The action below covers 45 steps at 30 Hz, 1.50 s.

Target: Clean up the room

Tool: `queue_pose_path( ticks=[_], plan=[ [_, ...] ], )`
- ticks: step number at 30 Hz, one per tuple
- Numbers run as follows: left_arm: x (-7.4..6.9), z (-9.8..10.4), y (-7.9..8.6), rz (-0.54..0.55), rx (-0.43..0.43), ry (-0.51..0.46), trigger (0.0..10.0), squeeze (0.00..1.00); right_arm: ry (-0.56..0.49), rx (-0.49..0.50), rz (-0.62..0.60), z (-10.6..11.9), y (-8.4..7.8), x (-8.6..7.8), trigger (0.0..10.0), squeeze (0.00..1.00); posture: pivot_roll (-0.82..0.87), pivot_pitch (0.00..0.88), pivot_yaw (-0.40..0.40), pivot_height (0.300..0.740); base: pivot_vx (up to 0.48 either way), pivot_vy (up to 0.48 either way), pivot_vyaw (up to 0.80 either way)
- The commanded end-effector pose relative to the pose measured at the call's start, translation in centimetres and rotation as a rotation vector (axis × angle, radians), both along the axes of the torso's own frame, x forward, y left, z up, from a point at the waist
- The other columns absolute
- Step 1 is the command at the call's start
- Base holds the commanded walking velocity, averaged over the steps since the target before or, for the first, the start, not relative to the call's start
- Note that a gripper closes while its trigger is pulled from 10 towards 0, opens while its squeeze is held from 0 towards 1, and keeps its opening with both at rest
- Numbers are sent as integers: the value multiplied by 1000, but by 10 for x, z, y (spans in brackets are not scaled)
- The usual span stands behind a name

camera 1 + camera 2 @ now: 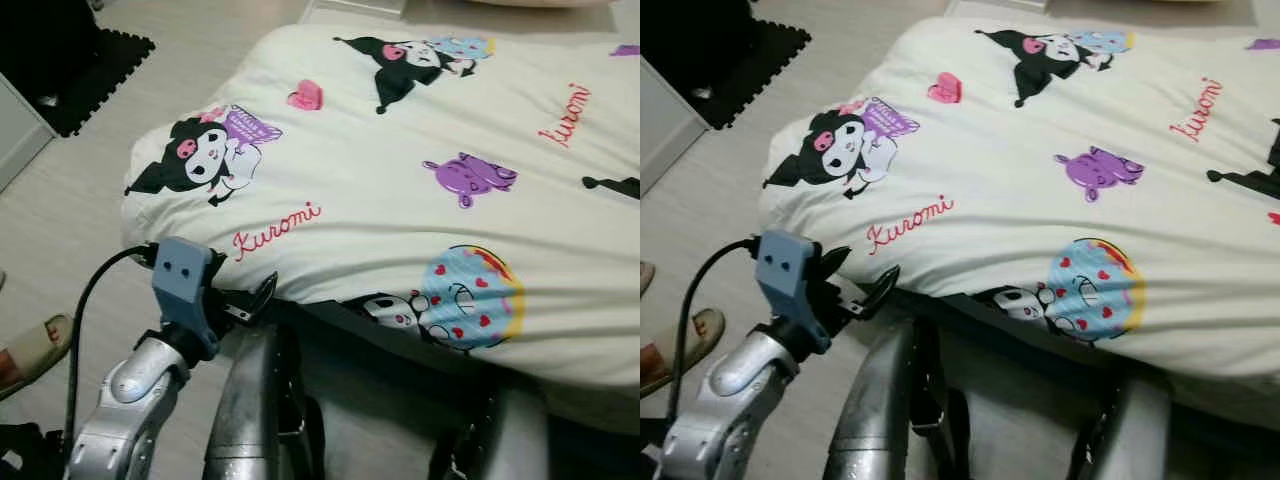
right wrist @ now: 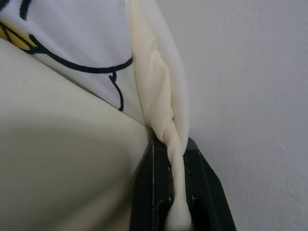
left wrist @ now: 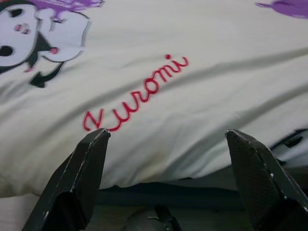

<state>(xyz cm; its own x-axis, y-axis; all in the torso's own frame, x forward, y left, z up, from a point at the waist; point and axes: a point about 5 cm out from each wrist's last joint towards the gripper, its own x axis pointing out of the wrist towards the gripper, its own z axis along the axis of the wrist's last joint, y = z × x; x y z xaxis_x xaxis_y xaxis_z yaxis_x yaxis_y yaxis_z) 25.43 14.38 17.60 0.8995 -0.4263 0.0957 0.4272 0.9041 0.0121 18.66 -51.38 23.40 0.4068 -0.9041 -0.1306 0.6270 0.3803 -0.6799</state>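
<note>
Duvet (image 1: 400, 200) printed "Kuromi" is pinched by right hand (image 2: 175, 192); left hand (image 3: 168, 178) gapes empty.

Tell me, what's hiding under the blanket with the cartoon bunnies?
Under the blanket's near edge a dark strip of bed peeks out. Everything further in is covered. The left gripper hangs open beside that edge; the right gripper pinches a fold.

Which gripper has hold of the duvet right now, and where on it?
The right gripper pinches a fold of the cream duvet's edge. The left gripper is open, holding nothing.
</note>
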Motion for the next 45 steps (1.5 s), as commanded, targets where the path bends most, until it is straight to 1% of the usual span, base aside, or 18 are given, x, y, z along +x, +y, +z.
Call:
queue_pose_path(
  ticks=[1,2,3,4,5,9,11,14,22,23,24,26,27,28,32,38,39,45],
  plan=[
    [-2,-9,3,17,9,29,10000,0,116,43,-296,4,-26,-73,0,0,90,337,50,426,0,0,0],
    [-2,-10,2,14,6,28,10000,0,196,54,-329,-1,-30,-93,0,0,90,337,50,426,0,0,0],
    [-2,-10,2,14,6,28,10000,0,196,54,-329,-1,-30,-93,0,0,90,337,50,426,0,0,0],
    [-2,-10,0,10,1,28,10000,0,283,85,-351,-7,-33,-113,0,0,74,333,44,426,0,0,0],
    [-2,-11,0,9,0,28,10000,0,303,105,-347,-10,-33,-117,0,0,74,333,44,426,0,0,0],
    [-1,-11,-1,8,-2,28,10000,0,346,134,-335,-16,-32,-119,0,0,69,332,42,426,0,0,0],
    [-1,-11,-3,5,-7,25,10000,0,490,139,-350,-26,-32,-134,0,0,71,330,37,426,0,0,0],
    [-2,-11,-3,7,-9,22,10000,0,565,143,-359,-31,-31,-143,0,0,75,329,30,426,0,0,0],
    [-2,-13,-4,11,-13,22,10000,0,617,196,-307,-44,-27,-137,0,0,72,330,24,426,0,0,0],
    [-2,-13,-4,11,-15,22,10000,0,599,207,-293,-47,-26,-133,7765,0,72,330,22,426,0,0,0],
    [-2,-13,-5,11,-17,20,10000,0,499,230,-271,-51,-24,-123,10000,0,73,330,21,426,0,0,0],
    [-2,-13,-5,11,-18,19,10000,0,425,245,-258,-52,-23,-116,10000,0,73,330,21,426,0,0,0],
    [-2,-12,-6,11,-20,17,10000,0,223,278,-230,-49,-21,-99,10000,1000,71,332,21,426,0,0,0],
    [-2,-12,-6,11,-20,17,10000,0,223,278,-230,-49,-21,-99,10000,1000,71,332,21,426,0,0,0],
    [-1,-13,-6,11,-25,17,10000,0,-79,209,-210,-22,-25,-80,10000,1000,58,330,24,426,0,0,0],
    [1,-19,-11,-14,-10,36,10000,0,-199,159,-210,-8,-26,-75,10000,1000,35,320,29,426,0,0,0],
    [4,-20,-10,4,4,45,10000,0,-232,149,-180,-5,-26,-70,10000,0,31,318,31,426,0,-480,0],
    [9,-21,-19,-20,-20,53,10000,0,-363,163,-41,1,-20,-50,10000,0,19,297,46,426,176,-417,0]
  ],
)
